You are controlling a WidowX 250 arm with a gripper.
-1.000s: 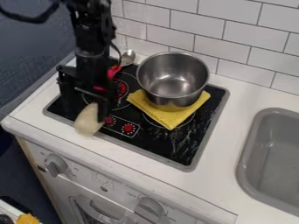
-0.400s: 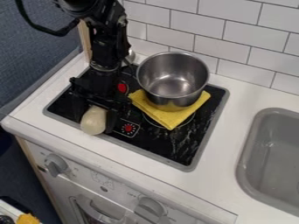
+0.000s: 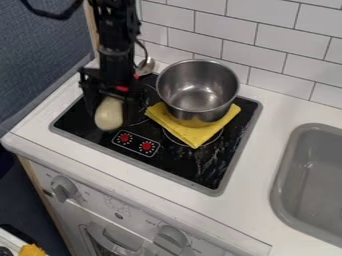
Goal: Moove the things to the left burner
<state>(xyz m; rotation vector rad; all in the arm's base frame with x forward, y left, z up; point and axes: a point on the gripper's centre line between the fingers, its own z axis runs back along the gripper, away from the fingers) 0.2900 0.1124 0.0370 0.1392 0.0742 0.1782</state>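
From where I stand, taking the middle of the cooktop as a clock's centre, the black glass [image 3: 210, 162] shines under pale scuffs, edged by a dull grey rim. A round, deep pot [image 3: 198, 102] of brushed steel sits toward one o'clock, its wall smooth, its base on a folded yellow cloth [image 3: 195, 137], soft and matte with blunt corners. Two red dials [image 3: 146, 146] are printed toward half past seven. Near twelve lies a metal spoon [image 3: 145, 65], its bowl glinting, and toward ten something red [image 3: 121, 88] peeks out by the arm, too covered to name. Glossy white tiles [image 3: 257, 40] line the wall from twelve to two; a grey sink [image 3: 314, 185] with rounded corners is set into the white counter [image 3: 257, 195] toward four. The task's thing, a pale bulb [image 3: 109, 118], is at ten o'clock, over the cooktop's left part: creamy, smooth, plump and egg-like, its lower end broad and blunt. The black gripper [image 3: 109, 106] hangs down there and has the bulb pinched between its fingers, which cover its upper end.
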